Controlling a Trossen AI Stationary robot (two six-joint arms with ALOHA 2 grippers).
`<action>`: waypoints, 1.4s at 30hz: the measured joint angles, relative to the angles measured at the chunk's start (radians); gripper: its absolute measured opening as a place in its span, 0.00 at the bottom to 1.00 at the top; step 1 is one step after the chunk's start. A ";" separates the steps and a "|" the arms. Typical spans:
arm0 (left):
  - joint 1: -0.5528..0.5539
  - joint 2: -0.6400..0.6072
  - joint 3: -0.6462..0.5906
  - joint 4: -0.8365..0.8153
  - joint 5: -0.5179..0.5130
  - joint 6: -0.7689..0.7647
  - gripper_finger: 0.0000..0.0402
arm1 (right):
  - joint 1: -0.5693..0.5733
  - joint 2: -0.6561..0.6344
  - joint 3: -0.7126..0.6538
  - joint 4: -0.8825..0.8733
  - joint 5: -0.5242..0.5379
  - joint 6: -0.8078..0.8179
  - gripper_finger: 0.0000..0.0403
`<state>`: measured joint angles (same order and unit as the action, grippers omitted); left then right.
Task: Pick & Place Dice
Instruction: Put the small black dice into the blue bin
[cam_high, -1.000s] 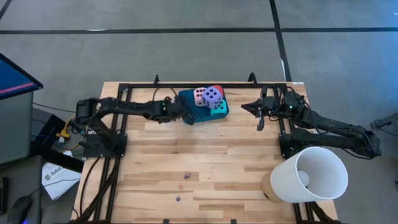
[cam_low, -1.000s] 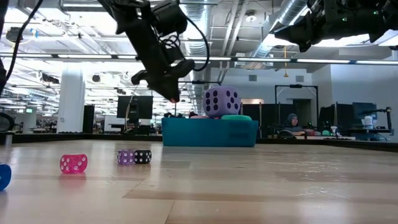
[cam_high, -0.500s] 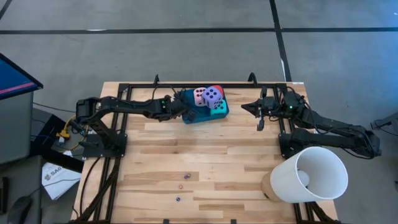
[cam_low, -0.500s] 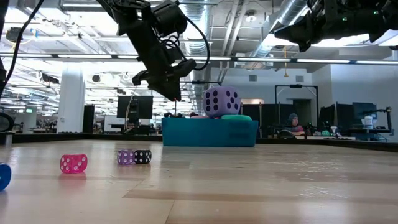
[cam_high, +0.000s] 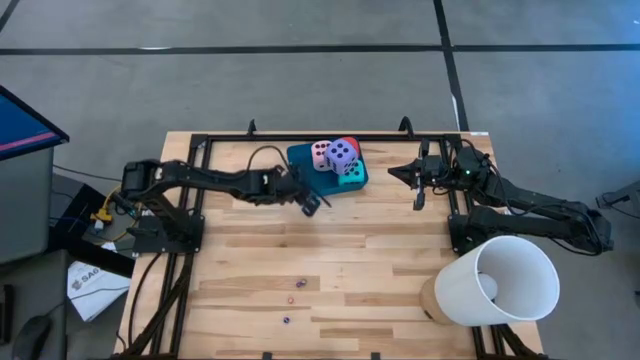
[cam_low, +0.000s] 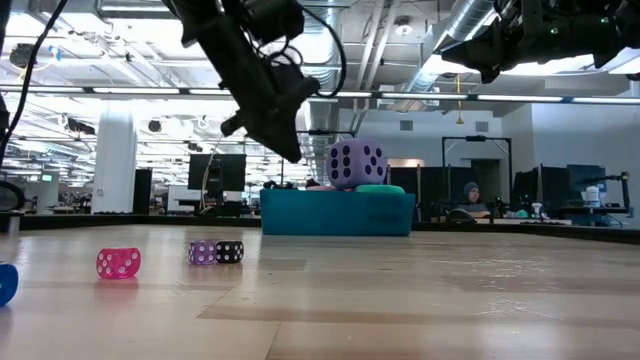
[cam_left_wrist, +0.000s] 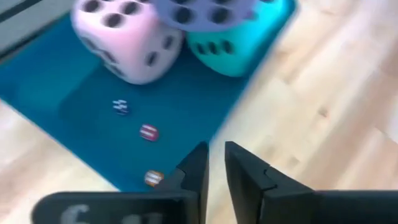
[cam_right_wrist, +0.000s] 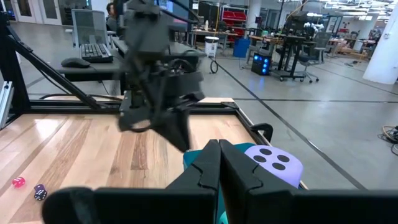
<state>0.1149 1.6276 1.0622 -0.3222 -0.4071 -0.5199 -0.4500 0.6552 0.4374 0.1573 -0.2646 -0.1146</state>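
A: Left gripper (cam_high: 313, 205), centre of the high view, just below the teal tray (cam_high: 300, 157); fingers narrow, a thin slit between them, holding nothing. Right gripper (cam_high: 393, 172), right of the tray, pinched shut, empty.

B: Dice count?

A: Four big ones, all on the tray, upper centre: pink die (cam_high: 320, 154), purple die (cam_high: 341, 153) on top, red die (cam_high: 351, 144) behind, turquoise die (cam_high: 351, 170) under the purple.

B: Small stuff?

A: Left wrist view shows three tiny dice (cam_left_wrist: 148, 132) on the tray; the high view can't resolve them. Low view shows small dice on the table (cam_low: 118, 262) at lower left: pink, purple, black. High view shows a white open-topped shade standing upright, lower right.
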 joint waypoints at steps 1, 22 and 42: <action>-0.021 0.000 0.000 0.000 0.000 0.000 0.09 | 0.000 0.000 0.000 0.000 0.000 0.000 0.00; -0.528 0.000 0.000 -0.002 0.363 0.000 0.02 | 0.000 0.000 0.000 -0.015 0.000 0.002 0.00; -0.585 0.000 0.000 0.000 0.274 -0.045 0.28 | 0.000 0.000 0.000 -0.015 0.000 0.003 0.00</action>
<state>-0.4705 1.6276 1.0622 -0.3218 -0.1333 -0.5648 -0.4500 0.6552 0.4374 0.1421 -0.2646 -0.1120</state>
